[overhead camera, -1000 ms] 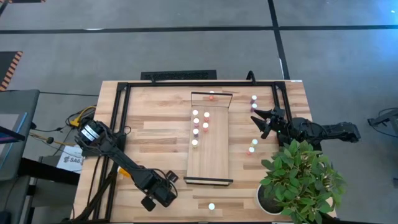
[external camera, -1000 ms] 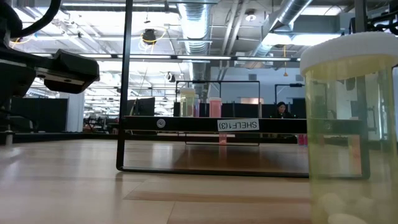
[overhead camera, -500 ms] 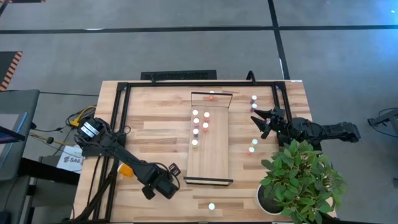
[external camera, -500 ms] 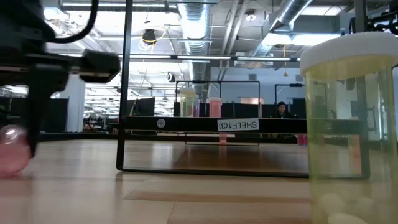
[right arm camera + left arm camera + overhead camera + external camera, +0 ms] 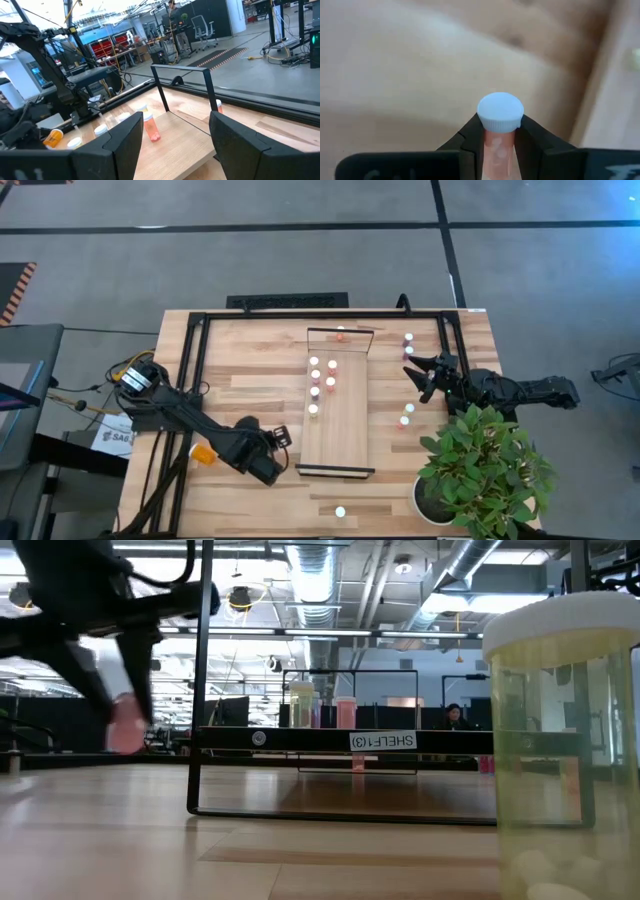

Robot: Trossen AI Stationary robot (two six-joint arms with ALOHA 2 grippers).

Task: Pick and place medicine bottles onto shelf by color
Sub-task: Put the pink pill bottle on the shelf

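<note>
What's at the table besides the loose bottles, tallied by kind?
Grippers: 2, the left gripper and the right gripper
Held bottle: 1, in the left gripper
Shelf: 1
Plant: 1
Total: 5

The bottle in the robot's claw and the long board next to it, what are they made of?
The bottle in the left gripper looks like see-through pink plastic with a matte white plastic cap. The shelf looks like smooth pale wood; faint grain shows.

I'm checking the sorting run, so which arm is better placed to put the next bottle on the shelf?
Left. The left gripper is shut on a pink bottle beside the shelf; the right gripper is open and holds nothing.
</note>
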